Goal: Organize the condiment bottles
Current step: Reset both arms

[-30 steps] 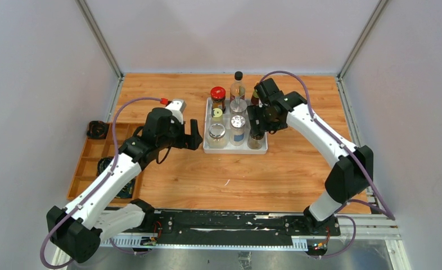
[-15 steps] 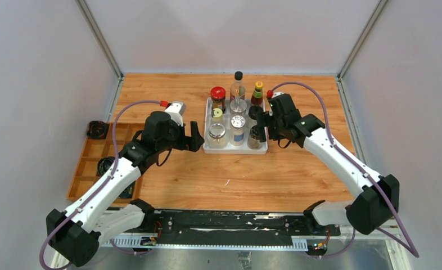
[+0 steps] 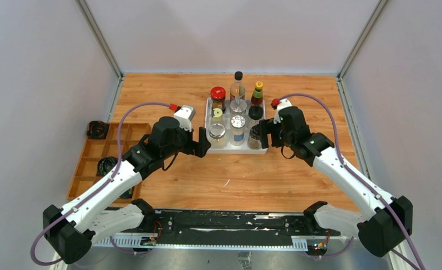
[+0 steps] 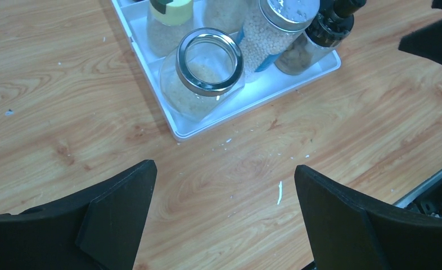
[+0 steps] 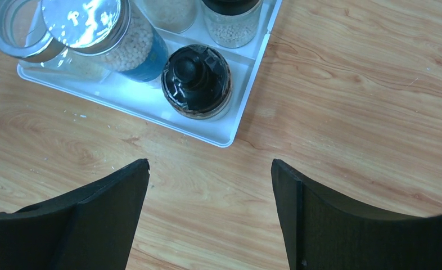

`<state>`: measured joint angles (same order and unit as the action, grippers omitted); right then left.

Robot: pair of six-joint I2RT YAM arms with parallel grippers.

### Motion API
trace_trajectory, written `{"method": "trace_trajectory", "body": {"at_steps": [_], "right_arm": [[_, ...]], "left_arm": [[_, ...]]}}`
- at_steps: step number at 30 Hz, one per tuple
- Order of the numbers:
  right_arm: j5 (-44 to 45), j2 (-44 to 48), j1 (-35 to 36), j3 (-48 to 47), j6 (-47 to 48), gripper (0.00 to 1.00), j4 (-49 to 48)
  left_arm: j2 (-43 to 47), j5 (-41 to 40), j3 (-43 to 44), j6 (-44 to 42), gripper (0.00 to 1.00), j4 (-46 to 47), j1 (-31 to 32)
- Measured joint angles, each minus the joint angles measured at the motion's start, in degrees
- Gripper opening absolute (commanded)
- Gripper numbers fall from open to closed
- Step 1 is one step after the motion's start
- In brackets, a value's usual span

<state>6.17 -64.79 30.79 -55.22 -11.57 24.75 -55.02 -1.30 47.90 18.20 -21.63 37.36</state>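
Wooden tabletop [image 3: 235,180] boxed in by grey walls [image 3: 39,67] | condiment bottles [image 3: 237,121] are packed upright in white tray [image 3: 235,151] | left gripper [image 3: 203,142] is spread wide, nothing pinched, just left of tray | right gripper [image 3: 264,134] is spread too, empty, just right of it

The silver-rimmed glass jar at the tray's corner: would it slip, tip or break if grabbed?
Probably slippery: the jar has smooth, rounded glass walls. It looks squat and only partly filled with granules, so it is likely light and unlikely to tip. The silver-capped bottle stands close beside it in the tray, so a push could knock them together.
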Motion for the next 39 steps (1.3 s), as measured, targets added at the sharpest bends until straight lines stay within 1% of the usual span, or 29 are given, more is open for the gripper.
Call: {"method": "trace_trajectory", "body": {"at_steps": [6,11,15,21,24,28,31,34,37,39], "right_arm": [[-3.2,6.6,0.0,5.4,2.2,0.86,-4.7],[-7.4,7.5,-0.2,6.2,2.9,0.86,-6.8],[-12.8,7.5,-2.1,6.5,2.7,0.86,-7.9],[-19.1,8.5,-5.2,7.2,2.5,0.86,-9.0],[-20.9,10.2,-7.5,8.5,2.3,0.86,-8.9],[-20.5,12.7,-9.7,9.4,1.9,0.85,-8.0],[-20.0,15.5,-9.9,9.4,1.6,0.85,-6.3],[-18.9,19.9,-9.9,8.6,1.1,0.86,-3.4],[-17.8,22.9,-9.9,4.7,1.1,0.86,0.4],[-17.0,23.4,-9.9,-0.1,1.3,0.86,3.0]], "left_arm": [[0.1,-1.9,0.0,-0.1,1.00,0.8,0.1],[0.6,-0.9,-0.8,-0.2,1.00,2.9,0.1],[0.6,2.8,-0.9,-0.2,1.00,4.9,0.1],[0.6,10.8,-1.0,-0.2,1.00,8.6,0.1],[0.6,12.3,-1.0,-0.2,1.00,9.1,0.1],[0.8,10.8,-0.9,-0.7,1.00,6.6,0.1],[2.2,8.9,-0.3,-1.1,1.00,3.0,0.1],[4.6,6.8,2.3,-1.8,1.00,-1.6,0.1],[6.9,5.3,6.9,-2.4,1.00,-4.7,0.1],[8.2,4.6,9.8,-2.6,1.00,-5.7,0.1]]}}
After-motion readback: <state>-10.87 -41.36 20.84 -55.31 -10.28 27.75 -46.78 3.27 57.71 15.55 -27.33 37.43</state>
